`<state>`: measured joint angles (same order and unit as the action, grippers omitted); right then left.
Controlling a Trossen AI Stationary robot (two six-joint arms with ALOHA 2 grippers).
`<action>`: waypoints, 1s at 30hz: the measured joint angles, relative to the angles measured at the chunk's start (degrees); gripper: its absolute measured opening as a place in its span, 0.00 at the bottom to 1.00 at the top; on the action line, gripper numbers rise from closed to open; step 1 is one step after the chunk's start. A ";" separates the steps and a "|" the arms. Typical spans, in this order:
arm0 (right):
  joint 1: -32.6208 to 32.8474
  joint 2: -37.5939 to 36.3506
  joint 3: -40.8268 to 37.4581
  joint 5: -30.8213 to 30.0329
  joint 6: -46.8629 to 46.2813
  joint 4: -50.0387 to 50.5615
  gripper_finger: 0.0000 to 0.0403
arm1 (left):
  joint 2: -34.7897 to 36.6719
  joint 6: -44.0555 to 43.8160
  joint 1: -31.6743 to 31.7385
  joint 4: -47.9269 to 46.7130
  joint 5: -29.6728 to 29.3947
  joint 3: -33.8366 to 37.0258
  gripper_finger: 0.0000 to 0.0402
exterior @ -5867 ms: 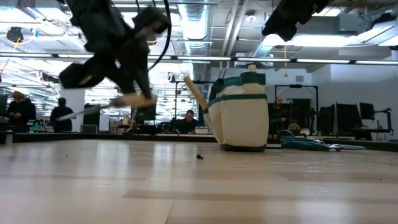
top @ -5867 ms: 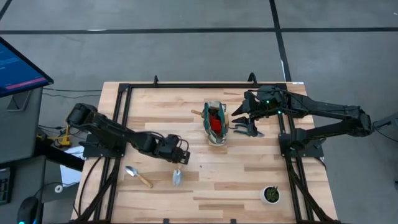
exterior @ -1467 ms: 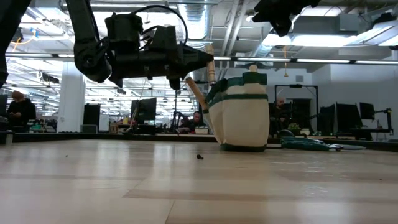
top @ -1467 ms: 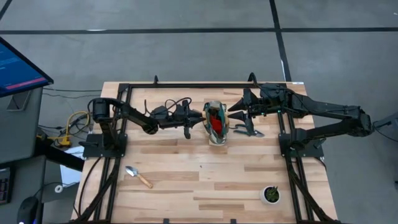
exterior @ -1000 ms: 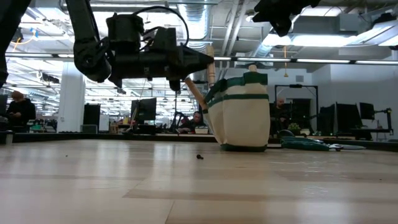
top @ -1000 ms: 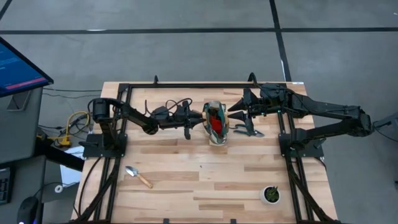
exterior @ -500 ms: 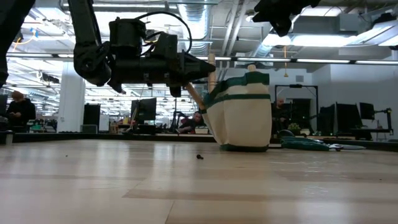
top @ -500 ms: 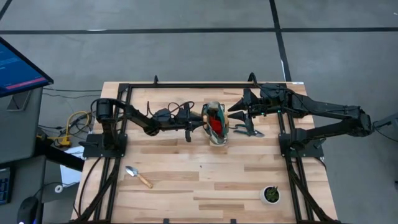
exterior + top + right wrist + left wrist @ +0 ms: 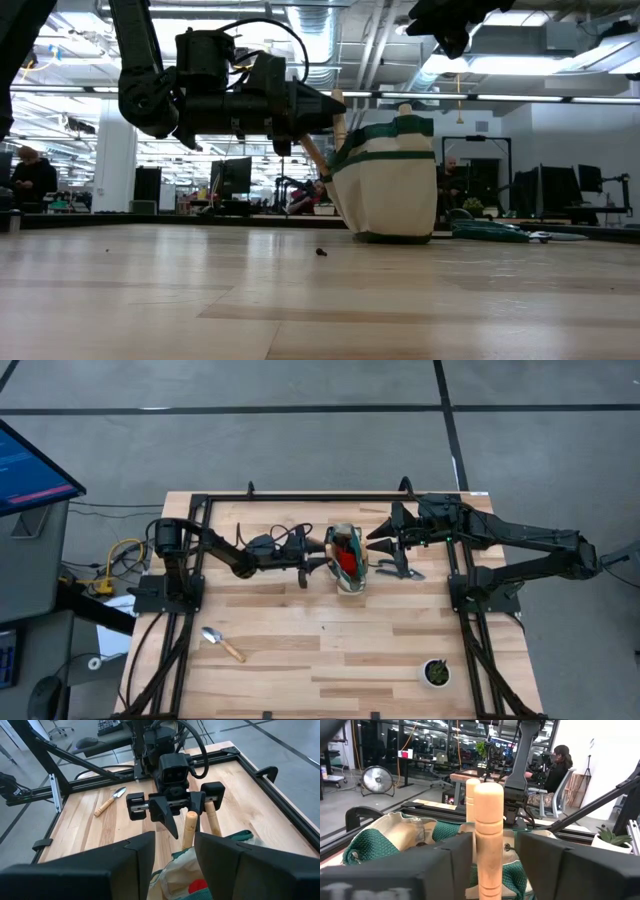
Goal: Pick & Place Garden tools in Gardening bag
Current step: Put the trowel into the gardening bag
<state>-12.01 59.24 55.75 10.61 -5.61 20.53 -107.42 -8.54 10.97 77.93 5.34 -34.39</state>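
Observation:
The beige gardening bag (image 9: 347, 565) with green trim stands upright at the table's middle far side; a red item (image 9: 347, 559) lies inside. My left gripper (image 9: 322, 560) is at the bag's left rim, open around a wooden-handled trowel (image 9: 487, 835). A second wooden handle (image 9: 312, 155) leans out of the bag over its left rim. My right gripper (image 9: 375, 541) is open, above the bag's right side, touching nothing. A trowel (image 9: 222, 643) lies flat near the left front. Dark pruning shears (image 9: 396, 569) lie right of the bag. My left gripper has the trowel's wooden handle (image 9: 487, 870) between its two open fingers, below the handle's rounded free end. The fingers come level from the table's left and lie across the handle. The handle stands upright, free end up (image 9: 338, 100); its metal head is hidden in the bag.
A small white pot with a green plant (image 9: 436, 672) stands at the right front. Black frame rails (image 9: 300, 497) run along the far edge and both sides. People and desks show in the room beyond the table.
My left gripper has gone a little toward the table's right edge, up to the bag's left rim, and opened around the upright trowel. The trowel's handle has sunk slightly. The bag's top has been nudged a little to the right.

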 joint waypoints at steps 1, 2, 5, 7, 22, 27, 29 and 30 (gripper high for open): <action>0.00 0.00 0.00 0.00 0.00 0.00 0.33 | 0.00 0.02 -0.01 0.00 0.00 0.00 0.39; 0.00 -0.01 0.00 0.00 0.00 0.00 0.33 | 0.00 0.09 -0.03 0.00 -0.02 0.00 0.42; 0.00 -0.01 0.00 0.00 0.00 0.00 0.33 | 0.00 0.13 -0.36 0.02 -0.31 0.00 0.50; 0.00 -0.02 0.00 0.00 0.00 0.00 0.33 | 0.00 0.13 -0.76 0.02 -0.30 0.00 0.55; 0.00 0.00 0.00 0.00 0.00 -0.02 0.33 | 8.74 2.41 -2.37 -12.31 -2.54 0.00 0.67; 0.00 0.00 0.01 0.02 0.00 -0.03 0.33 | 14.54 2.76 -2.26 -19.24 -3.61 0.00 0.67; 0.00 0.00 0.02 0.02 0.00 -0.04 0.33 | 15.77 3.73 -2.26 -20.69 -3.90 0.00 0.67; 0.00 0.00 0.00 0.02 0.00 -0.04 0.33 | 16.36 4.04 -2.26 -21.52 -3.91 0.00 0.67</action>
<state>-12.01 59.24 55.75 10.63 -5.61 20.49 -91.06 -4.49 8.71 56.41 1.43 -34.39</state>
